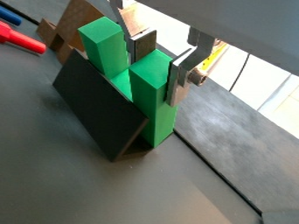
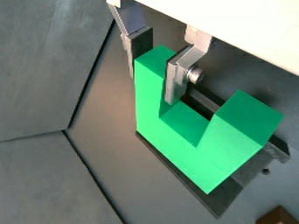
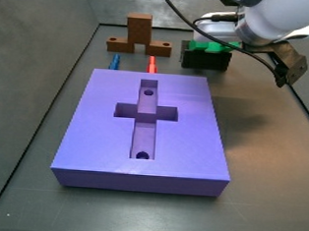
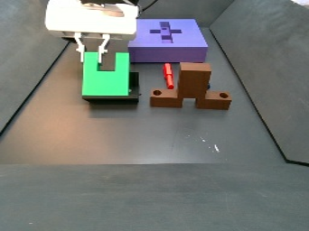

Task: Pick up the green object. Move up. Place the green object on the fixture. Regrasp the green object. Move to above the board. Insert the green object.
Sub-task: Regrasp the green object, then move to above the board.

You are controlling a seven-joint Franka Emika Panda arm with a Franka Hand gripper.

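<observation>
The green object (image 1: 152, 96) is a U-shaped block resting in the dark fixture (image 1: 93, 109) with its two legs pointing up. It also shows in a wrist view (image 2: 176, 131) and both side views (image 3: 205, 50) (image 4: 105, 79). My gripper (image 1: 160, 70) is open and straddles the top of one leg, one finger on each side, with a gap at the pad on one side. From the side, the gripper (image 4: 92, 52) hangs over the leg farther from the brown block. The lavender board (image 3: 183, 139) with its cross recess lies apart from the fixture (image 4: 108, 97).
A brown stepped block (image 4: 190, 88) stands beside the fixture, with a thin red rod (image 4: 168, 74) behind it. A blue piece (image 3: 114, 58) lies near the board's (image 4: 151, 41) far edge. Dark walls ring the floor.
</observation>
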